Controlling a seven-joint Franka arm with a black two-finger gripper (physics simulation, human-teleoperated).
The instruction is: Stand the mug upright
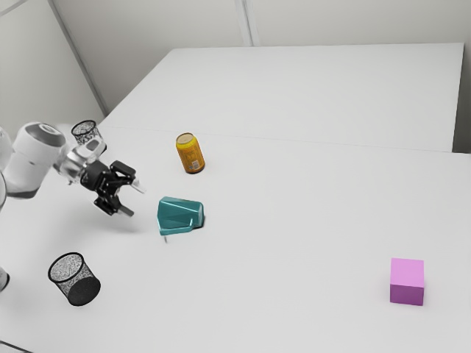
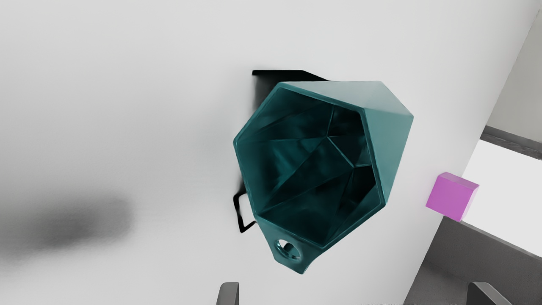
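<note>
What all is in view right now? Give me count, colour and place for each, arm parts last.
Mug: one, teal, on its side, mouth facing the gripper
Can: one, orange-yellow, upright beyond the mug in the exterior view
Near mesh cup: one, black, toward the exterior view's lower left
Far mesh cup: one, black, behind the arm, partly hidden
Block: one, pink-purple, toward the exterior view's lower right
Table: one, white, under all of these
Walls: pale grey, behind the table, count unclear
Arm: one, mostly white, from the exterior view's left
Gripper: one, black, two fingers, open, short of the mug
</note>
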